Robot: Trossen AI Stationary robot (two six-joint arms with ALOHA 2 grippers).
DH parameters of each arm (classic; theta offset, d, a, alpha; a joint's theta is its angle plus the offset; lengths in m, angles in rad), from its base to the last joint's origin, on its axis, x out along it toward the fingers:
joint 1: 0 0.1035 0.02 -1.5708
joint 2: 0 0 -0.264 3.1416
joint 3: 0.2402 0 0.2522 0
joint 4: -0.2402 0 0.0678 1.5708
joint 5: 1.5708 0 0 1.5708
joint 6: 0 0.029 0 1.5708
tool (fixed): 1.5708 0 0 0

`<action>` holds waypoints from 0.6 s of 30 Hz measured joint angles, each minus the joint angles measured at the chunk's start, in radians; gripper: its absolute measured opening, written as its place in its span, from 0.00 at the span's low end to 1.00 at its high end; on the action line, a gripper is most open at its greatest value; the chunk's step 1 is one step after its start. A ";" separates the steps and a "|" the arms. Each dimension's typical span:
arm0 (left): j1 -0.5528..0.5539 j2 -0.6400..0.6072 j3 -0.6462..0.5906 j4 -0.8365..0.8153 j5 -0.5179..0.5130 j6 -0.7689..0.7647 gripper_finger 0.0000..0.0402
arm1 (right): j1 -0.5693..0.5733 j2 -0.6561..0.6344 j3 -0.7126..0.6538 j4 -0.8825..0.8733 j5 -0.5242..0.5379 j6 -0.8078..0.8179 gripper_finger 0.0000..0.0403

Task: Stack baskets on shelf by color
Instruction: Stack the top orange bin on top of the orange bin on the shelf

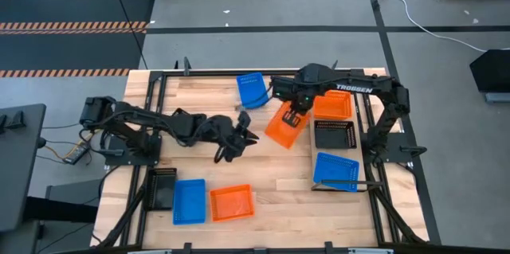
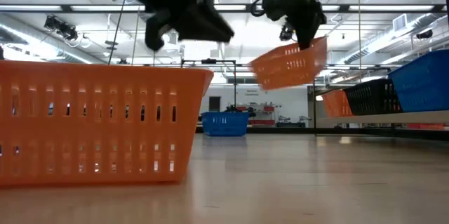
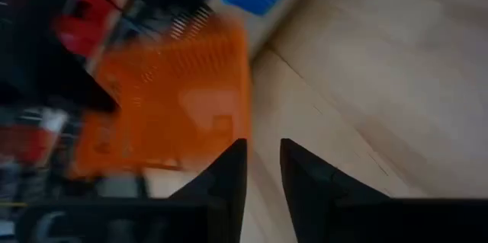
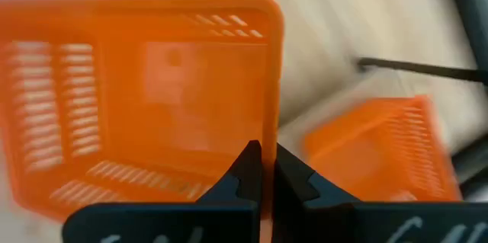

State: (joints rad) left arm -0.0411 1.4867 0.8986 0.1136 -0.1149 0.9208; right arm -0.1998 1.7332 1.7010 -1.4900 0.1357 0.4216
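held orange basket [image 1: 285, 125]: tilted, lifted above the table, just beside the shelf
shelf [image 1: 362, 138]: carries an orange basket [image 1: 332, 104], a black basket [image 1: 335, 134], a blue basket [image 1: 335, 170] in a row
far edge: blue basket [image 1: 253, 91]
near edge: black basket [image 1: 162, 188], blue basket [image 1: 190, 201], orange basket [image 1: 232, 202] side by side

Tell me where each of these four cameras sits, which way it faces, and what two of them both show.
High view: overhead, straight down on both arms; right gripper holds an orange perforated plastic basket.
Low view: at tabletop height, level toward the room; arms enter from above, the held basket clear of the table.
Left wrist view: past the left gripper, a narrow gap between its fingers.
Right wrist view: past the right gripper, clamped on the basket's rim.
All four show that basket.
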 joint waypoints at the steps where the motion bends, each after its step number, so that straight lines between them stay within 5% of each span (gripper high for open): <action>1: -0.006 -0.014 0.000 0.001 -0.027 -0.019 0.23 | -0.007 0.000 0.001 -0.026 0.018 0.004 0.03; 12: -0.007 -0.080 0.001 0.017 -0.168 -0.413 0.22 | -0.167 -0.136 -0.004 -0.083 0.051 0.150 0.03; 18: -0.006 -0.080 0.001 -0.024 -0.206 -0.479 0.16 | -0.249 -0.255 -0.004 -0.083 0.047 0.262 0.07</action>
State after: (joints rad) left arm -0.0467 1.4071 0.8993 0.0895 -0.3214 0.4413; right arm -0.4486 1.4782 1.6974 -1.5726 0.1825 0.6833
